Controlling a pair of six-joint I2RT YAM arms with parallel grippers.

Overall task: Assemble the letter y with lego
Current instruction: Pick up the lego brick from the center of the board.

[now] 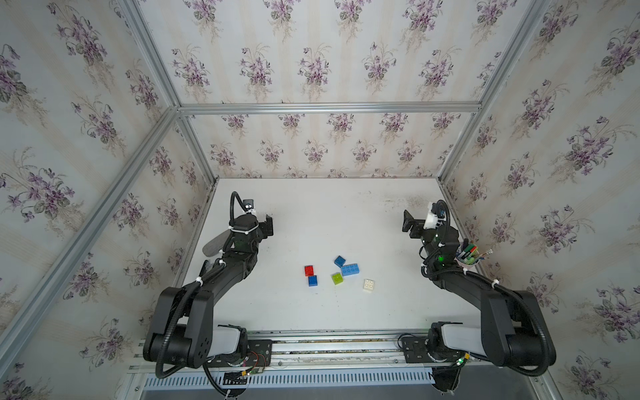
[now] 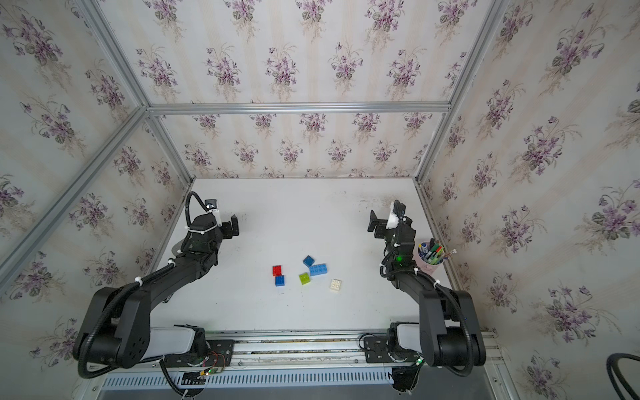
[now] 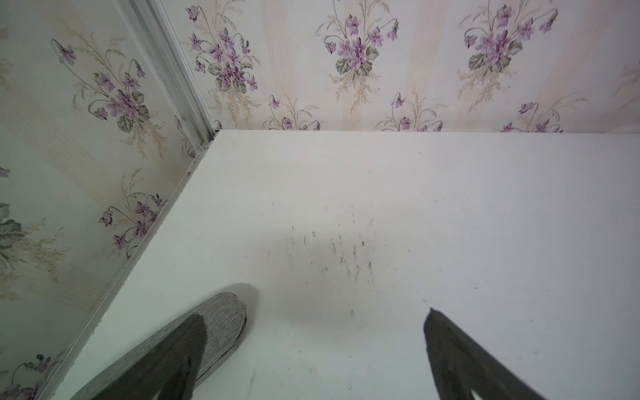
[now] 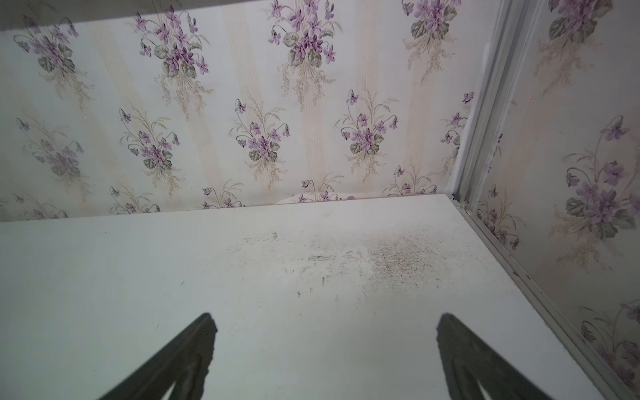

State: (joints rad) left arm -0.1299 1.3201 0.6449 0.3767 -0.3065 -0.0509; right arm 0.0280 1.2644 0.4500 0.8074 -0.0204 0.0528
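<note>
The lego lies loose on the white table [image 1: 311,214] in both top views, single bricks with no letter y formed. Red brick [image 1: 309,270] sits against a dark blue brick [image 1: 312,281]. Another dark blue brick [image 1: 339,260] touches the longer light blue brick [image 1: 349,269], with the lime green brick [image 1: 337,278] beside it and the cream-white brick [image 1: 369,285] apart. My left gripper [image 1: 268,225] [image 3: 314,313] hovers open at the far left, well away from them. My right gripper [image 1: 408,221] [image 4: 327,315] hovers open at the far right. The right wrist view shows only bare table between the fingers; the left also shows the end of the grey pad.
A cup of pens and markers [image 1: 469,257] [image 2: 431,257] stands by the right wall, close behind my right arm. A flat grey oval pad [image 3: 221,322] [image 1: 212,246] lies under my left arm near the left wall. Wallpapered walls enclose three sides.
</note>
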